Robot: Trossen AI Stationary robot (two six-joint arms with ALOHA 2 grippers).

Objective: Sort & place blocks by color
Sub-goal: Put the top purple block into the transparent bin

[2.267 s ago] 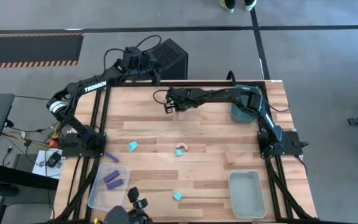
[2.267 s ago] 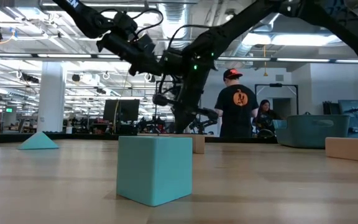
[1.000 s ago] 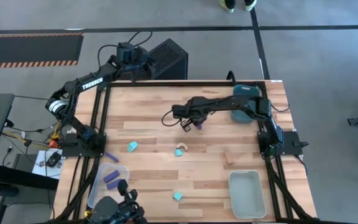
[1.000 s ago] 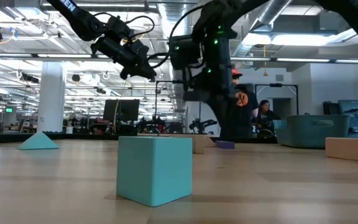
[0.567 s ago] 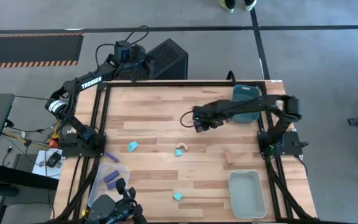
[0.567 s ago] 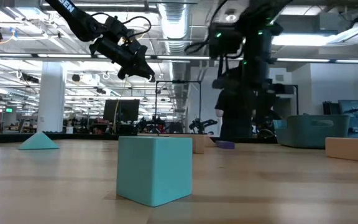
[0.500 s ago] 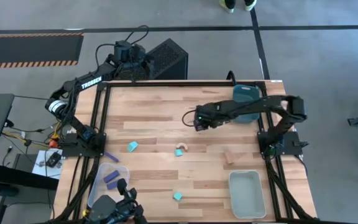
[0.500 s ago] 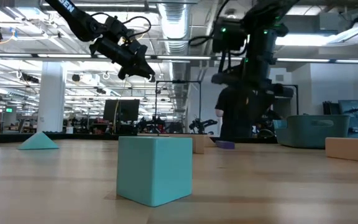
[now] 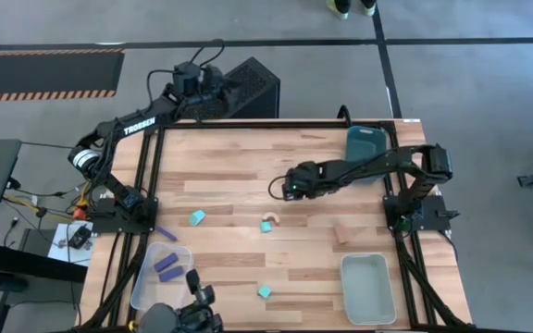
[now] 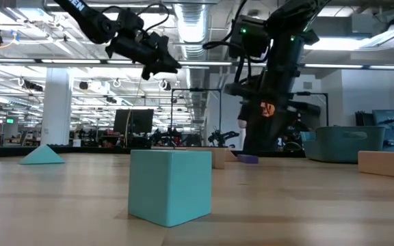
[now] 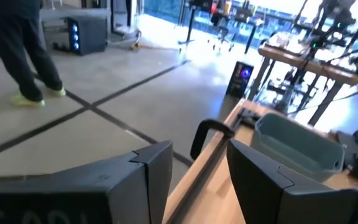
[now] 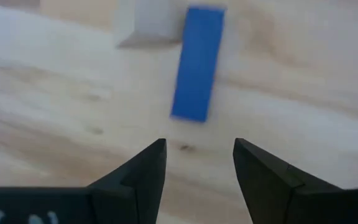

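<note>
Right gripper now wide, emptied since a second ago; blue bar dropped mid-table, unsorted.

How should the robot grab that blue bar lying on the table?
Best guess: come straight down from above and pinch the blue bar across its narrow width, near the middle. It lies flat on the table, long and thin, so the long sides are the easy faces. The right claw hangs open just short of it. A pale block sits by one end.
</note>
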